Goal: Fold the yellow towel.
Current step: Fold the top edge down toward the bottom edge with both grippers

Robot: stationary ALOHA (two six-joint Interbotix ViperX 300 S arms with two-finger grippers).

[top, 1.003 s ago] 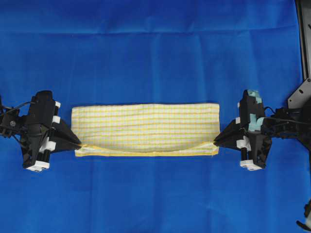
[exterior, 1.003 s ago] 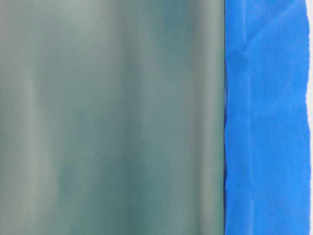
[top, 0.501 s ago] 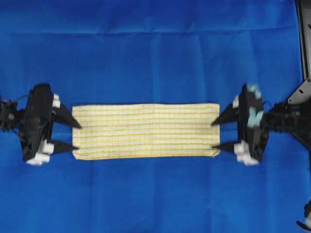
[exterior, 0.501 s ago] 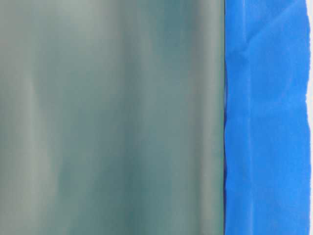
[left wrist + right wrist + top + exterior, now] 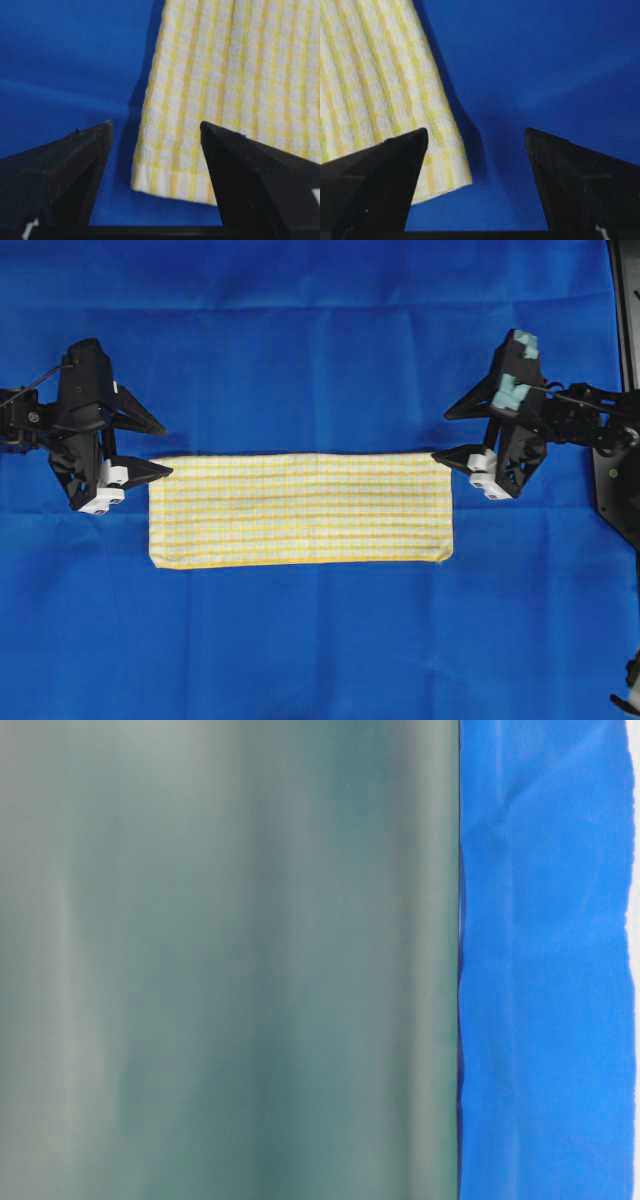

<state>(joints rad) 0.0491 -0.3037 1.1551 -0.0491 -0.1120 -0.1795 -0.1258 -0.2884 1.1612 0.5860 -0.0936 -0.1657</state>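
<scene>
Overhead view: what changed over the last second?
Both grippers let go of the yellow towel and opened. The left gripper and right gripper swung from its near corners up the picture to its far corners. The near edge, pinched up before, now lies flat. The towel kept its place on the blue cloth.

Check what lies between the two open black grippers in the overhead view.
Mostly bare blue cloth; the far edge of the folded yellow-and-white checked towel runs between the near fingers of the left gripper and right gripper.
</scene>
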